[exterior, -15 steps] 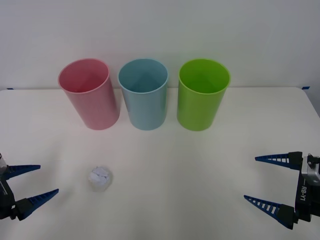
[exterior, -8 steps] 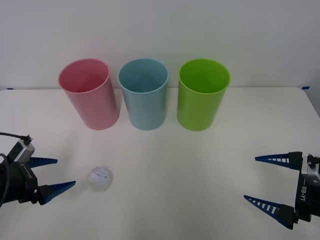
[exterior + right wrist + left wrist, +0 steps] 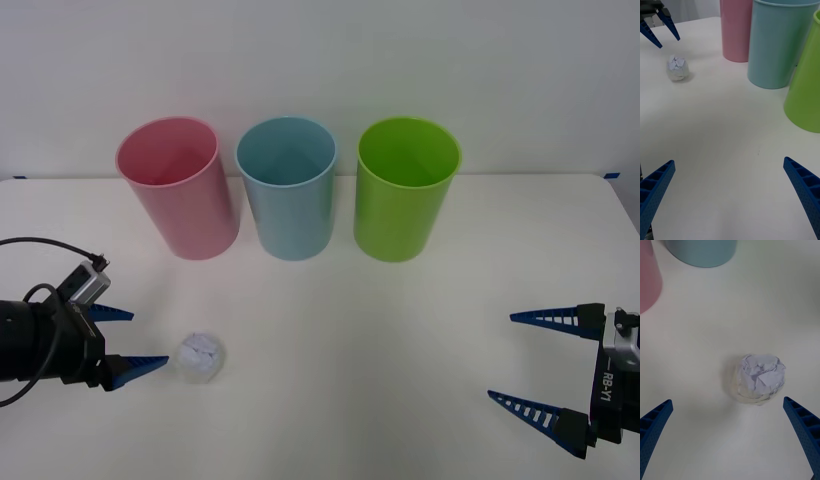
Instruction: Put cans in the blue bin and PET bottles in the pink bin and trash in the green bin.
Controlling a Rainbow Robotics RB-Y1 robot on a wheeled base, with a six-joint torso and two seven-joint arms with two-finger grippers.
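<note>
Lab-like: bare white table (image 3: 330, 330), plain wall (image 3: 320, 60).

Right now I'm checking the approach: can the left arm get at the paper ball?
Probably yes. The left tool is open beside the paper ball, with bare table between them and the bins well behind.

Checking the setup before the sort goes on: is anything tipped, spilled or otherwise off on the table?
Nothing stands out. The pink bin, blue bin and green bin stand upright in a row. The paper ball lies loose in front of them, just ahead of the open left claw. The right claw waits open.
</note>
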